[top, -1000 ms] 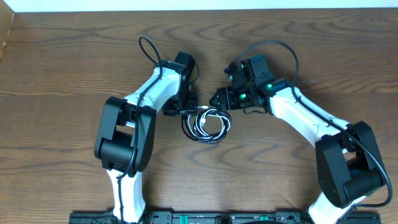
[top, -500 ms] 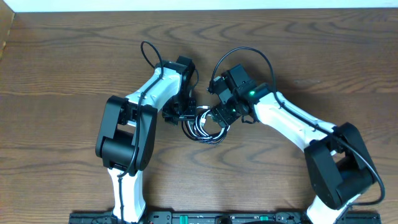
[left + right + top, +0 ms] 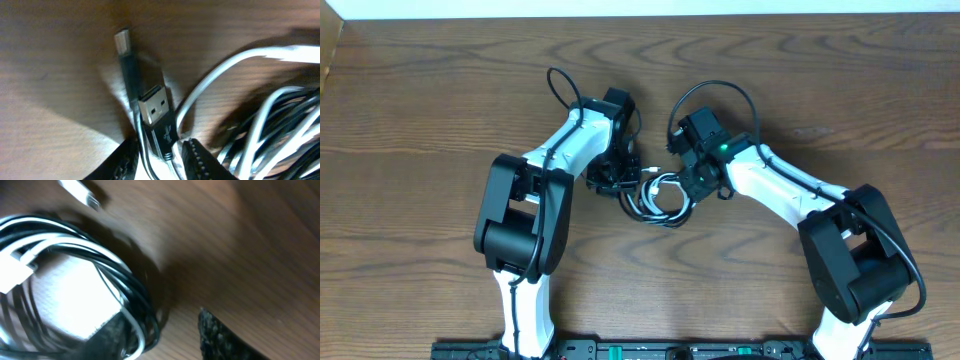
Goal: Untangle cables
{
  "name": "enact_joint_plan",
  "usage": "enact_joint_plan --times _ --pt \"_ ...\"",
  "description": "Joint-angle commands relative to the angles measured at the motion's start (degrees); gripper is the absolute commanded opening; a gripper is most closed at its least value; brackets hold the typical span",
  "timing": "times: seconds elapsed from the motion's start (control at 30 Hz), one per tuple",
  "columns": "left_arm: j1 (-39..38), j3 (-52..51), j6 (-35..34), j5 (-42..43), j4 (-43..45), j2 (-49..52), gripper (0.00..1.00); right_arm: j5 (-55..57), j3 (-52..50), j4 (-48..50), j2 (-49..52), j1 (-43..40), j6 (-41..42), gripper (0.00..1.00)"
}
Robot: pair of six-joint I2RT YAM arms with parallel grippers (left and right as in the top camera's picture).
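Overhead, the wrist housings are hiding both claws' tips, and the cables (image 3: 655,197) are overlapping too finely to trace either one. In the left wrist view, the left claw (image 3: 160,152) is running off the bottom edge, and whether it is pinching the black plug (image 3: 155,112) is not showing. The right wrist view is blurring. There the cables are leaving the left edge and the right claw (image 3: 157,325) the bottom edge.

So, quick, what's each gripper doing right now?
Left gripper: closing on the black cable, at its plug.
Right gripper: open, edge of the tangled cables between its fingers.
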Motion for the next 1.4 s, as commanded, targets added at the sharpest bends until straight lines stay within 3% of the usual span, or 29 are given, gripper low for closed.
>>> enact_joint_plan --times 0.0,0.23,0.43,0.57,0.63,0.73,0.83,1.03,1.13,1.37 --pt "-1.6 -0.8 0.1 1.0 2.3 1.4 0.31 8.6 0.3 -2.1 -0.1 -1.9 7.7 0.30" --pt "-3.6 -0.6 -0.3 3.7 8.8 1.4 0.28 8.6 0.3 -9.9 -0.1 -5.9 14.9 0.33" --pt "-2.2 1.8 -1.0 3.7 8.9 0.9 0.27 7.8 0.3 -15.5 -0.1 -6.7 17.8 0.36" --pt "-1.1 2.6 -3.9 3.7 9.4 -0.3 0.27 0.5 0.3 -17.0 -0.1 -6.3 17.8 0.39" --pt "-0.6 2.6 -4.0 3.7 10.3 -1.1 0.27 -2.3 0.5 -17.0 -0.2 -6.3 15.5 0.34" --pt "0.0 2.6 -4.0 3.7 12.0 -2.2 0.29 -2.4 3.0 -18.4 -0.8 -6.3 12.7 0.34" --pt "0.7 2.6 -4.0 3.7 13.2 -2.9 0.31 -4.2 7.6 -21.4 -1.9 -6.3 9.9 0.39" --pt "1.1 2.6 -4.0 3.7 12.0 -3.0 0.36 -7.7 12.4 -22.3 -2.9 -6.0 3.0 0.64" --pt "1.1 2.6 -3.8 3.7 9.8 -2.9 0.41 -7.6 11.1 -20.8 -2.7 -6.0 -0.7 0.66" --pt "1.1 2.6 0.1 3.7 3.0 -2.9 0.43 -7.6 3.8 -14.9 -2.7 -6.1 -3.8 0.65"
